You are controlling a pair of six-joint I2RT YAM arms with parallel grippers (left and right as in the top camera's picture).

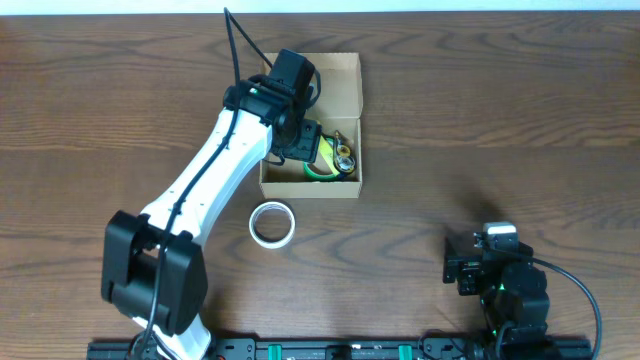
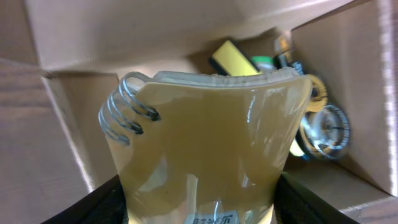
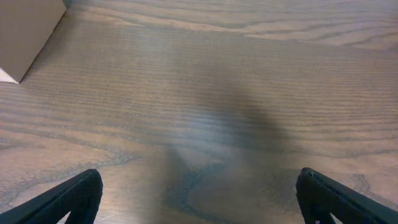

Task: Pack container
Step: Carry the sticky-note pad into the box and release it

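Dark wood-grain counter [image 1: 500, 120], seen from above and from both wrists. A white tape roll [image 1: 271, 223] lies loose just beside the open cardboard box [image 1: 340, 85], which stands at the far middle. The left fingers [image 2: 102, 202] are closed on a tan notebook [image 2: 205, 149] with a wire coil [image 2: 124, 109] at its edge, held over items [image 2: 323, 127] already inside. The right fingers [image 3: 68, 199] are spread wide and empty, well apart from the box. Risk: the notebook or its coil may catch a box wall, or settle high on the items and keep the box from closing.
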